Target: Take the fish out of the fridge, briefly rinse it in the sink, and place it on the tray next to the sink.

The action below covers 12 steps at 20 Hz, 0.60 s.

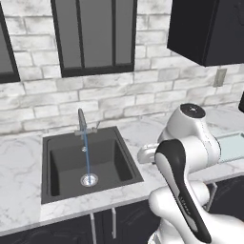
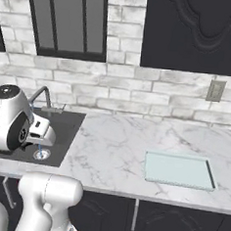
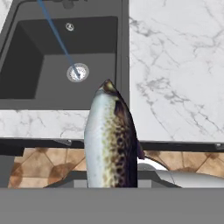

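Fish [image 3: 109, 140] held in the end effector's nearly closed grip, hanging before the counter [image 3: 175, 65] edge, short of the sink [image 3: 52, 57]; tap running. Judged light, slick when wet; grip mid-body. Tray [image 2: 179, 170] waits right.

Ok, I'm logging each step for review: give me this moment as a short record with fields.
fish: held in the pincer, in front of the counter edge
pincer: shut on the fish
sink: black basin, thin stream running from tap to drain
tray: nothing on it, on the marble counter right of the sink
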### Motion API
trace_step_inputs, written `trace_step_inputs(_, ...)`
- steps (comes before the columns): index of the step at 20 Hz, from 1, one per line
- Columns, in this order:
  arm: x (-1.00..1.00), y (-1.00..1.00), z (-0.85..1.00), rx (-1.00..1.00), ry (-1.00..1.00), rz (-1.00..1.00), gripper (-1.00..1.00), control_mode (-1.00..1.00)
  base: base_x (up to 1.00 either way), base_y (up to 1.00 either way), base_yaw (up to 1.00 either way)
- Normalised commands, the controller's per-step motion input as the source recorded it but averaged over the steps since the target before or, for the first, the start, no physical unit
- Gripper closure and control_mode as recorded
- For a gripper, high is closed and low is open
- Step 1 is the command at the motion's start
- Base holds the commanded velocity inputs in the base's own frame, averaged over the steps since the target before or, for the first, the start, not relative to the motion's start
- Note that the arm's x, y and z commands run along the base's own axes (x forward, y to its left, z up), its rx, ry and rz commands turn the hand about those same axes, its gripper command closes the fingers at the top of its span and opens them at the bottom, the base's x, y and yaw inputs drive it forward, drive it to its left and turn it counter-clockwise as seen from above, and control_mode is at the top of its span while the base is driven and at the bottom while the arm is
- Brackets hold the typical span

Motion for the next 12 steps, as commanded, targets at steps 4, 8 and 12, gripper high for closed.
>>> trace_step_inputs(4,0.0,0.0,0.0,0.0,0.0,0.0,1.0,1.0,0.28,0.44,0.0)
trace_step_inputs(8,0.0,0.0,0.0,0.0,0.0,0.0,1.0,1.0,0.08,0.07,0.0)
trace_step_inputs(12,0.38,-0.12,0.0,0.0,0.04,0.0,1.0,-1.0,0.0,0.0,0.0)
